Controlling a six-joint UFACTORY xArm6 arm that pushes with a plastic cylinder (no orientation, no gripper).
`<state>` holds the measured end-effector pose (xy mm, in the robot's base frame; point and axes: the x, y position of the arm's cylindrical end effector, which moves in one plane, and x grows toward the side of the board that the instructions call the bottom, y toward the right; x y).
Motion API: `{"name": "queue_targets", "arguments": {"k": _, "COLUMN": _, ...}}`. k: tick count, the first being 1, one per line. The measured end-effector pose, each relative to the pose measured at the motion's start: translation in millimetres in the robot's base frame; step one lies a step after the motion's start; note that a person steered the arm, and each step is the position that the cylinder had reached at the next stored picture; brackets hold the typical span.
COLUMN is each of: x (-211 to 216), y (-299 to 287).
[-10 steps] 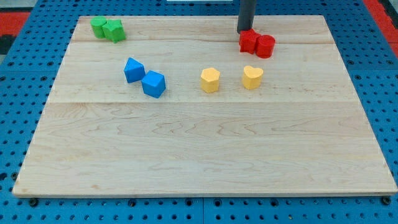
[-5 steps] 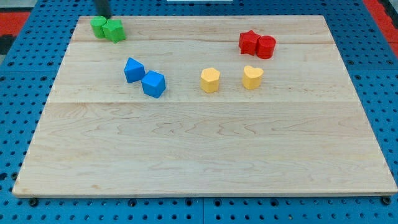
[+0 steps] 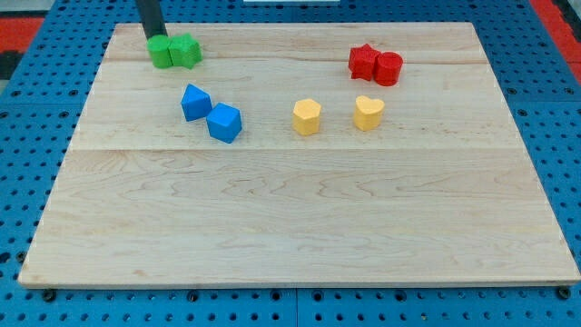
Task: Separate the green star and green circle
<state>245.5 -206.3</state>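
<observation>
Two green blocks sit touching each other near the board's top left. The left one [image 3: 162, 53] looks like the circle and the right one [image 3: 187, 51] like the star, though the shapes are hard to make out. My tip [image 3: 154, 38] is at the upper left edge of the left green block, touching it. The dark rod rises from there out of the view's top.
Two blue blocks [image 3: 195, 102] [image 3: 224, 122] lie touching below the green pair. A yellow hexagon [image 3: 307, 117] and a yellow heart [image 3: 369, 113] sit mid-board. A red star [image 3: 364, 61] and a red cylinder [image 3: 388, 68] touch at the top right. The wooden board [image 3: 300, 227] lies on a blue pegboard.
The rod moved from the red blocks across to the board's top left. The green pair has since slid right and slightly down, still touching each other.
</observation>
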Motion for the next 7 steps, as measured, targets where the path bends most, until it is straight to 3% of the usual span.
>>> {"name": "queue_targets", "arguments": {"k": 2, "x": 47.9, "y": 20.1}}
{"name": "queue_targets", "arguments": {"k": 5, "x": 47.9, "y": -1.4}}
{"name": "queue_targets", "arguments": {"k": 7, "x": 84.8, "y": -36.2}}
